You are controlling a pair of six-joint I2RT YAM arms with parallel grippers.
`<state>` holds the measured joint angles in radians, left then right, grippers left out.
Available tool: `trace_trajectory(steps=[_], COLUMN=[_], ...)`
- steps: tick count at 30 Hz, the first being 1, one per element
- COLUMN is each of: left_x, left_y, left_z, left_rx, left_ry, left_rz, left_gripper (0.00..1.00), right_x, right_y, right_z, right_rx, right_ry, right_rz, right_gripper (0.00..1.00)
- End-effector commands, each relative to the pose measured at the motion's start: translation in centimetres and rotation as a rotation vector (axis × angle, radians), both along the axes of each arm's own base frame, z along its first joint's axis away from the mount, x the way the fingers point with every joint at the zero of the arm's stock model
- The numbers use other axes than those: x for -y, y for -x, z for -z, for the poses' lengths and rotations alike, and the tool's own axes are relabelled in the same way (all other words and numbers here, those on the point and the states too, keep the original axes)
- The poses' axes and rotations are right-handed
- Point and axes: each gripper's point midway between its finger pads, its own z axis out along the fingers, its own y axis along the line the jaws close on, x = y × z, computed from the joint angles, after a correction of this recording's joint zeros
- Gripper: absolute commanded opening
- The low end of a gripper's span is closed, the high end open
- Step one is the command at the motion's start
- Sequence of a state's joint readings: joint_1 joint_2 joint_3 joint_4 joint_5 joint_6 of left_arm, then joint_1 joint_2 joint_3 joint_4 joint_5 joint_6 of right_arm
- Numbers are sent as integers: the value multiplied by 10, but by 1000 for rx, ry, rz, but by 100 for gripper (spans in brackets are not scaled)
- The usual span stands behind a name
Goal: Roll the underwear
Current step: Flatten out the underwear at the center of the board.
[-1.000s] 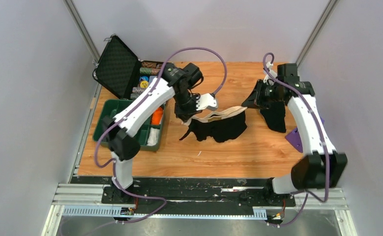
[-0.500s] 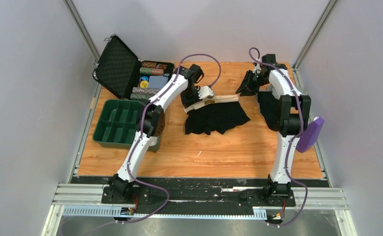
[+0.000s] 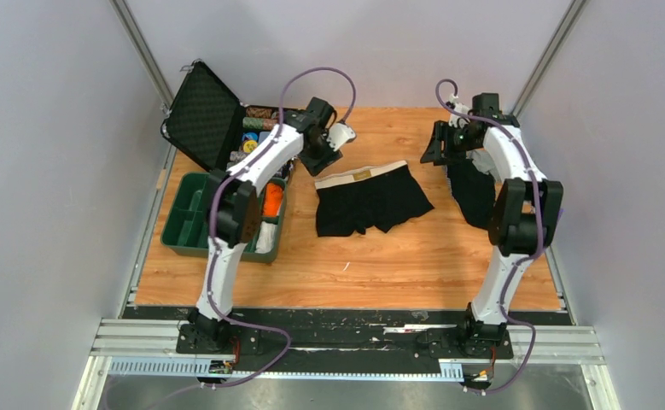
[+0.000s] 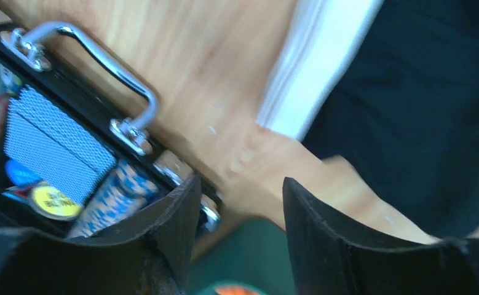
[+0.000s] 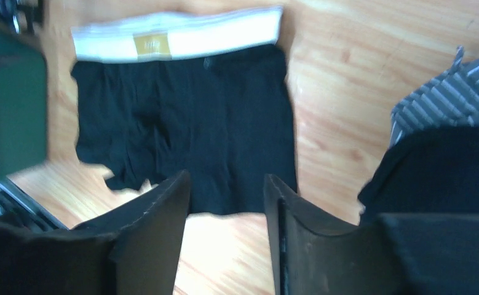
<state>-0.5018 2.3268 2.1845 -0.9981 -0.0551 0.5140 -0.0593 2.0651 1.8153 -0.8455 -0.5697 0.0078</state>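
My left pincer (image 4: pixel 241 190) and right pincer (image 5: pixel 227 184) are spread apart — nothing in them. The underwear (image 3: pixel 370 201) lies flat between them. If I grab one corner only, it could roll crooked.

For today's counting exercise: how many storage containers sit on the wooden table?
2: an open black foam-lined case at the far left corner, and a green compartmented plastic tray just nearer. No others show.
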Motion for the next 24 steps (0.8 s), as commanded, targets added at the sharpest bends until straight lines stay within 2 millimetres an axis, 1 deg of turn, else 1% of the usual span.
trace_trajectory(steps=[1, 2, 3, 4, 5, 6, 7, 8, 9, 10, 13, 14, 17, 20, 23, 24], left_x=[29, 37, 38, 38, 37, 36, 37, 35, 35, 35, 36, 37, 38, 35, 29, 28], left_y=[61, 89, 102, 122, 131, 146, 153, 160, 163, 165, 167, 168, 175, 179, 184, 185], left_z=[-89, -70, -76, -61, -55, -40, -34, -22, -16, -6, 12, 22, 43, 64, 74, 74], left_rx=[-31, -147, -165, -250, -286, -365, -400, -446, -465, -484, -515, -531, -570, -586, -575, -568], left_ry=[399, 448, 475, 490, 493, 493, 497, 490, 489, 485, 489, 486, 449, 388, 337, 331], left_rz=[-14, 38, 61, 70, 69, 67, 63, 50, 37, 25, -31, -45, -81, -107, -122, -124], left_gripper=[51, 35, 28, 16, 12, 6, 5, 3, 3, 3, 3, 3, 4, 4, 4, 4], right_x=[-6, -8, -9, -11, -12, -12, -11, -18, -25, -28, -33, -33, -26, -12, 3, 6], right_y=[42, 49, 55, 59, 62, 63, 62, 63, 63, 61, 58, 58, 58, 60, 65, 69], right_z=[-10, -2, 6, 13, 20, 26, 30, 33, 36, 38, 44, 49, 66, 86, 101, 106], right_rx=[185, 183, 178, 168, 151, 129, 110, 98, 86, 82, 86, 79, 36, 1, -8, -21], right_ry=[105, 118, 133, 145, 158, 163, 160, 155, 150, 154, 176, 188, 232, 309, 388, 404], right_rz=[-284, -311, -332, -346, -348, -337, -324, -325, -329, -326, -328, -331, -310, -287, -274, -273], right_gripper=[43, 39, 37, 35, 34, 32, 31, 30, 28, 28, 27, 27, 25, 18, 17, 17])
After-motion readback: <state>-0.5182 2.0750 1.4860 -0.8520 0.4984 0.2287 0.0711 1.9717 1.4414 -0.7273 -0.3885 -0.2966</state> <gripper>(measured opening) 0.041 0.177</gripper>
